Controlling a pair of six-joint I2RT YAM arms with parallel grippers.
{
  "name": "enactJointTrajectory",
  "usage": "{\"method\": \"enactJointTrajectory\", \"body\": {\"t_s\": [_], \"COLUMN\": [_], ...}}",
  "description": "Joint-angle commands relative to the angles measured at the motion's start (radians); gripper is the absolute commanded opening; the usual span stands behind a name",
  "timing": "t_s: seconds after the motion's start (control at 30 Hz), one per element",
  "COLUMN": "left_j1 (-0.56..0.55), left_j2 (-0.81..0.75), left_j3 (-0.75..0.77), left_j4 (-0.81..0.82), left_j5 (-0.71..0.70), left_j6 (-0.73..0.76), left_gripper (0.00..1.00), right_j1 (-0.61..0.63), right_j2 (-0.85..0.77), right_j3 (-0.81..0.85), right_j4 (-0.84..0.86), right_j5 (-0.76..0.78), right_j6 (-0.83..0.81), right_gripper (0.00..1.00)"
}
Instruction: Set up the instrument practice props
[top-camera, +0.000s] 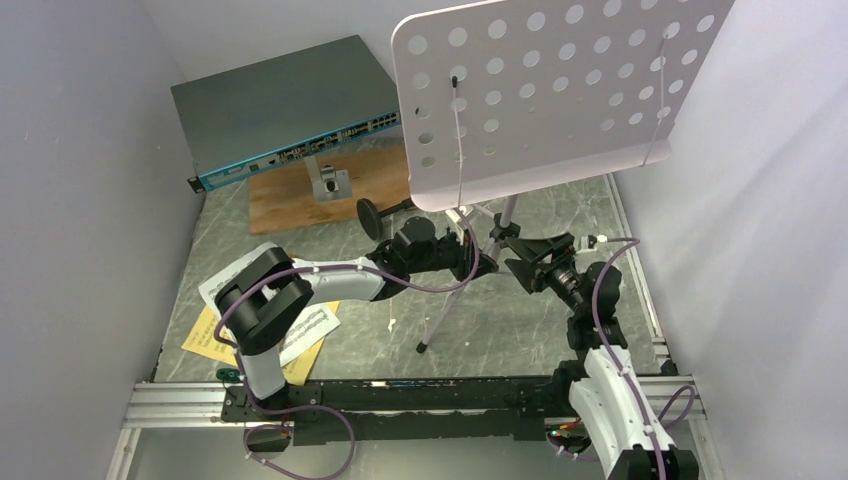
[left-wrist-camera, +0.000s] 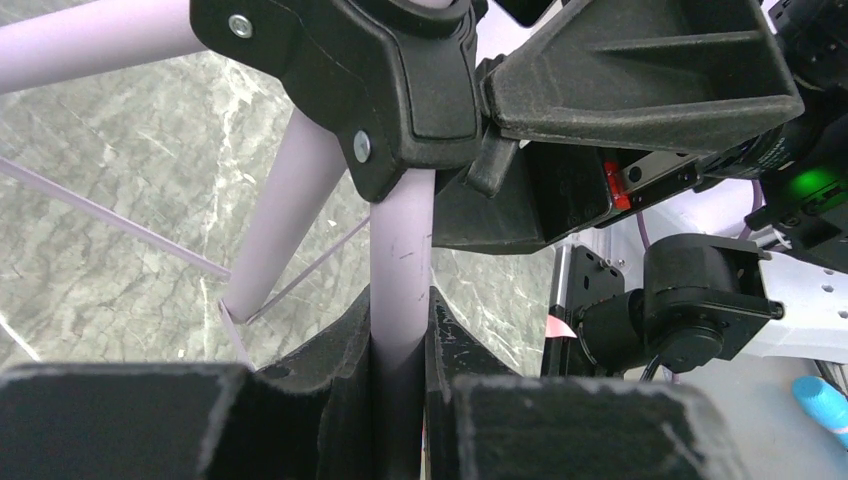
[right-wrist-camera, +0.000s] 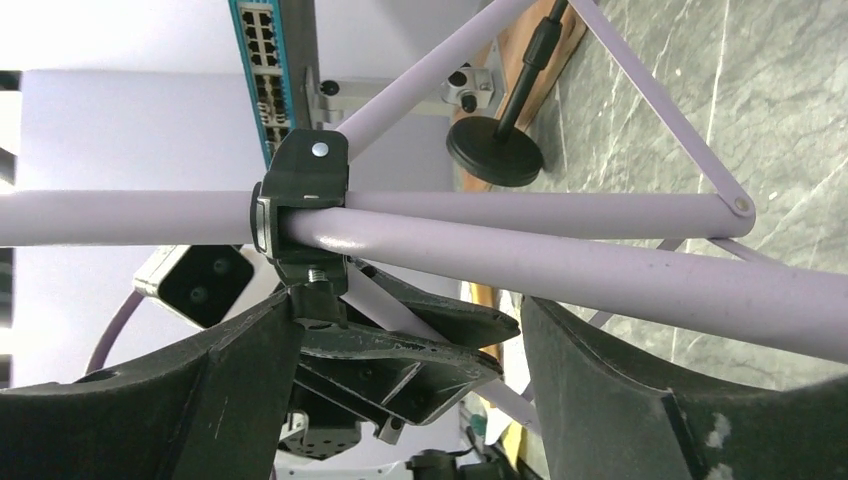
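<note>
The pale lilac perforated music stand (top-camera: 560, 90) stands on its tripod legs (top-camera: 445, 305) mid-table. My left gripper (top-camera: 466, 256) is shut on one lilac tube (left-wrist-camera: 401, 250) just under the black collar (left-wrist-camera: 400, 90); both pads press its sides. My right gripper (top-camera: 528, 262) sits on the opposite side of the collar, open, its fingers (right-wrist-camera: 600, 390) wide apart below a lilac tube (right-wrist-camera: 560, 265) and touching nothing. White and yellow music sheets (top-camera: 305, 325) lie flat by the left arm's base. The short black mic stand (top-camera: 370, 214) lies on its side, its round base (right-wrist-camera: 495, 150) tipped up on edge, behind the left gripper.
A flat grey network switch (top-camera: 285, 105) with a blue front lies at the back left. In front of it is a wooden board (top-camera: 285, 200) with a metal block (top-camera: 328, 182). White walls close in both sides. The stand's plate overhangs the back right.
</note>
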Motion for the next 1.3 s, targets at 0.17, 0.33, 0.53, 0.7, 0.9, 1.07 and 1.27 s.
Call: {"method": "enactJointTrajectory", "body": {"t_s": [0.17, 0.33, 0.53, 0.7, 0.9, 1.07, 1.27], "left_j1": [-0.007, -0.007, -0.006, -0.006, -0.006, -0.007, -0.006], "left_j2": [0.069, 0.073, 0.078, 0.074, 0.068, 0.069, 0.071], "left_j3": [-0.069, -0.064, -0.06, -0.057, -0.051, -0.046, -0.039], "left_j4": [-0.284, -0.287, -0.287, -0.3, -0.316, -0.314, -0.322], "left_j5": [0.001, 0.002, 0.003, 0.002, 0.0, 0.003, 0.005], "left_j6": [-0.077, -0.075, -0.072, -0.07, -0.063, -0.066, -0.063], "left_gripper": [0.0, 0.0, 0.0, 0.0, 0.0, 0.0, 0.0], "right_j1": [-0.033, -0.033, -0.033, -0.035, -0.043, -0.052, -0.056], "right_j2": [0.048, 0.048, 0.075, 0.082, 0.046, 0.039, 0.053], "right_j3": [-0.073, 0.213, 0.3, 0.21, 0.102, -0.032, -0.132], "right_j4": [-0.025, -0.407, -0.434, -0.27, -0.187, -0.035, 0.072], "right_j5": [-0.029, 0.05, -0.001, -0.057, -0.036, -0.056, -0.065], "right_j6": [0.06, -0.308, -0.403, -0.263, -0.131, 0.056, 0.222], "right_gripper": [0.98, 0.99, 0.83, 0.48, 0.42, 0.57, 0.67]}}
